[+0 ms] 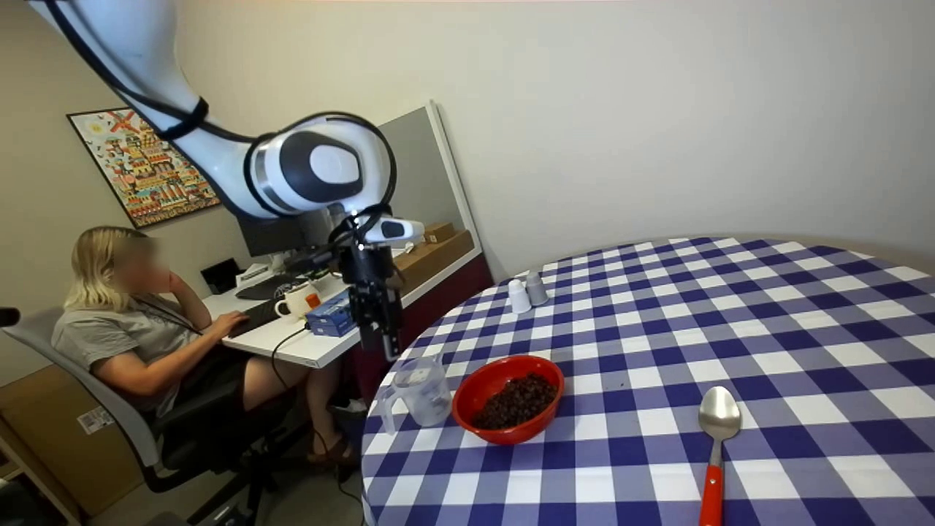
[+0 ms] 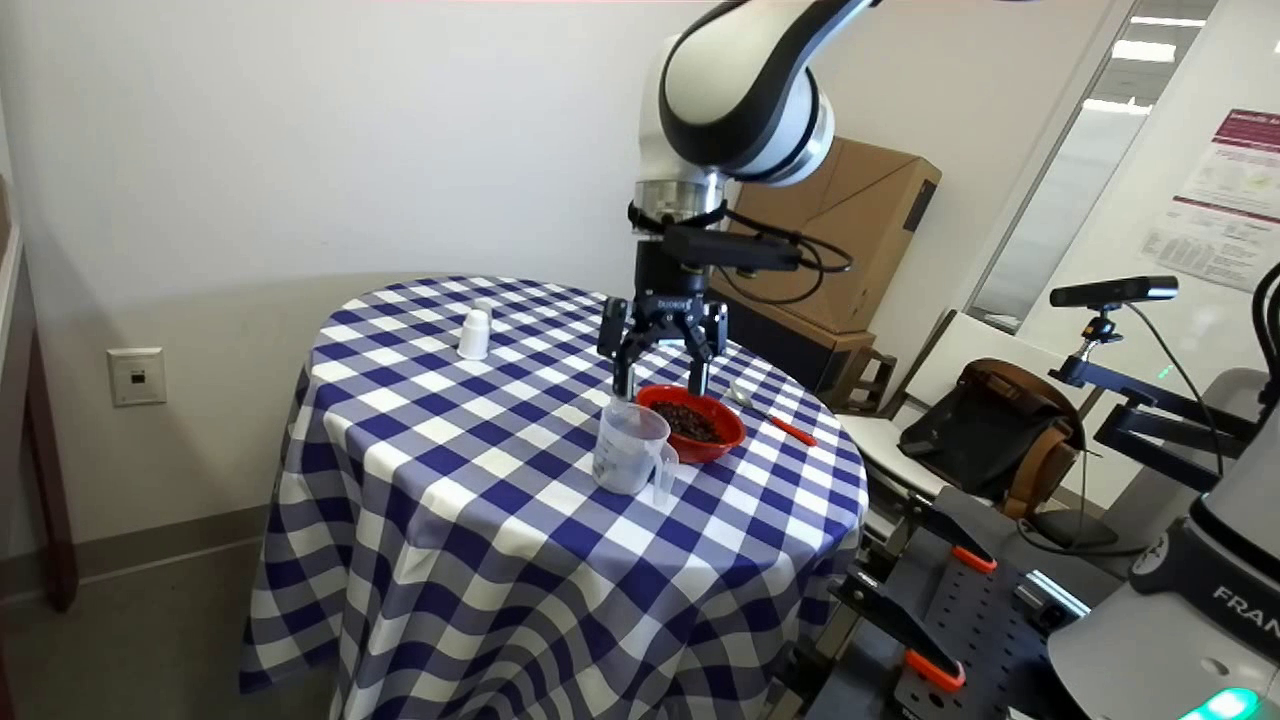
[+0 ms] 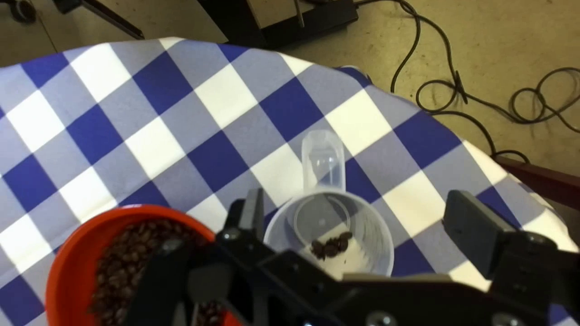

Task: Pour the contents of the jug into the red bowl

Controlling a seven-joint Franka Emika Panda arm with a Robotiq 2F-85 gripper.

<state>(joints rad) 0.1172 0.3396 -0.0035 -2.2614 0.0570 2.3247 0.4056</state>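
The clear jug [image 1: 422,398] stands upright on the checked tablecloth, right beside the red bowl; it also shows in an exterior view [image 2: 625,455]. In the wrist view the jug [image 3: 372,231] has a few dark beans [image 3: 332,246] on its bottom, and its handle points toward the top of the picture. The red bowl [image 1: 515,436] holds a heap of dark beans [image 1: 517,402]; it shows in the wrist view [image 3: 68,271] at lower left, partly hidden by the gripper. My gripper [image 2: 660,385] is open and empty, pointing down above the jug, with its fingers apart.
A metal spoon [image 1: 719,420] with a red handle lies on the table, beyond the bowl from the jug. Two small shakers [image 1: 519,296] stand farther back. The table edge [image 3: 317,65] is close to the jug. A person [image 1: 139,314] sits at a desk beside the table.
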